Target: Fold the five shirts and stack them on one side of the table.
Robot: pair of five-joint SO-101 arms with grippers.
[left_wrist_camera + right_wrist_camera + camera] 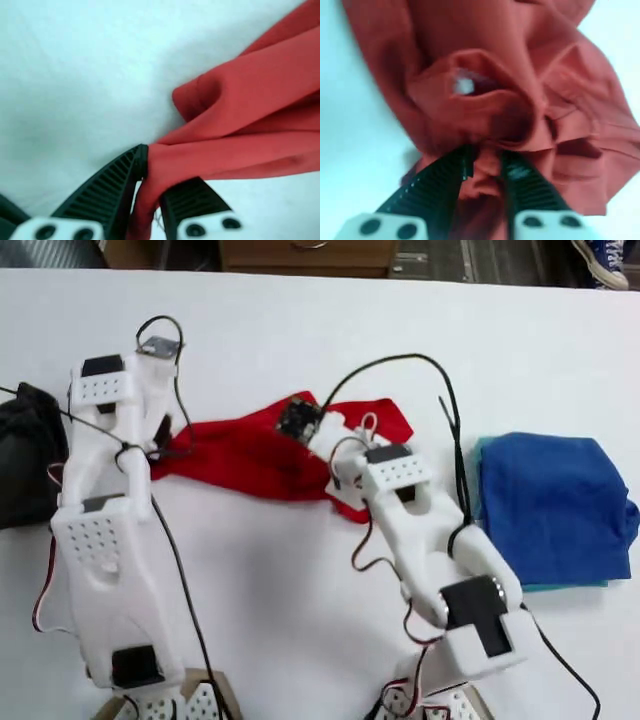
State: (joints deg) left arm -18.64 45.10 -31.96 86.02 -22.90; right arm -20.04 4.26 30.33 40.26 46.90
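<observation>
High view first: the red shirt (250, 455) lies strung out in a rumpled band across the middle of the table (300, 330), one arm on each end of it. Over at three o'clock sits a folded blue shirt (550, 505) on top of a teal one (565, 586) (only a sliver of its edge shows), and at nine o'clock a black shirt (25, 455) waits in a heap at the table's edge.

Left wrist view: the left gripper (163, 166) has its jaws pinched narrow on a gathered end of the red cloth, which runs away from the fingers in long folds over bare table.

Right wrist view: the right gripper (487, 157) is clamped on a bunched fold, jaws close together with fabric squeezed between them, and the collar opening with its pale tag gapes just beyond.

My read: this is the spreading step for the red shirt, with both ends held and no fold made yet. The next move probably calls for drawing the two ends apart so the cloth flattens out, then laying it down square. Watch that bunched right-hand grip, since it could drag extra layers along.
</observation>
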